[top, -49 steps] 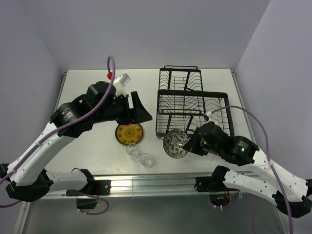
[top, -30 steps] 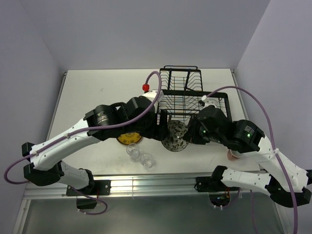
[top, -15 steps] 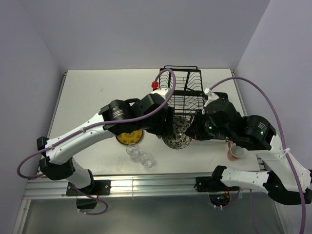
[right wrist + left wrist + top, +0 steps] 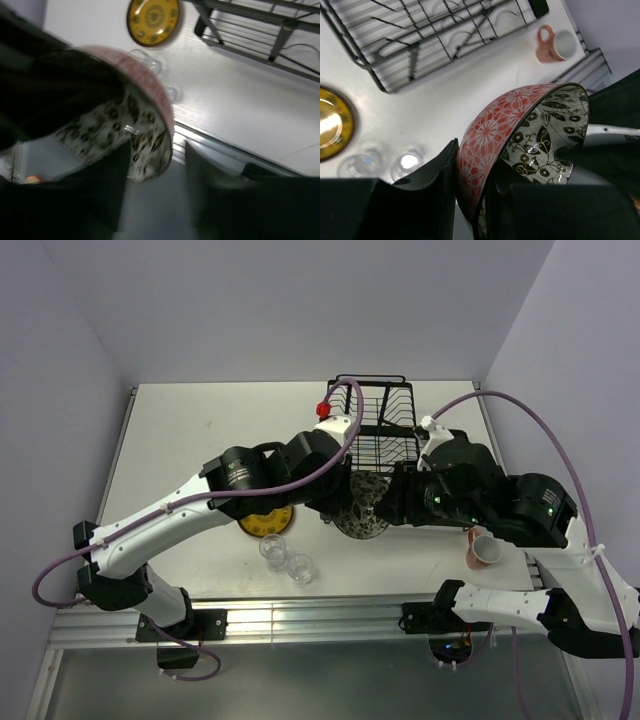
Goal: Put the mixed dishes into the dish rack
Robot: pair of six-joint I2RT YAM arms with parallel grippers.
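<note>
The patterned bowl (image 4: 362,508), red-flowered outside and dark-on-white inside, hangs tilted in the air just in front of the black wire dish rack (image 4: 375,400). My left gripper (image 4: 345,502) is shut on its rim, one finger on each side of the wall (image 4: 472,160). My right gripper (image 4: 392,505) stands open around the bowl's other edge (image 4: 125,120), with a gap to its right finger (image 4: 152,170). The yellow plate (image 4: 265,522) lies on the table, partly under the left arm. Two clear glasses (image 4: 272,548) (image 4: 300,567) stand near the front edge.
A pink mug (image 4: 485,550) stands upright on the table at the right, under the right arm. Both arms cross the middle of the table and meet in front of the rack (image 4: 420,45). A metal rail runs along the near edge.
The left gripper has closed on the bowl's rim. The right gripper, which was shut on the bowl, has opened. Both arms shifted slightly toward the rack.
</note>
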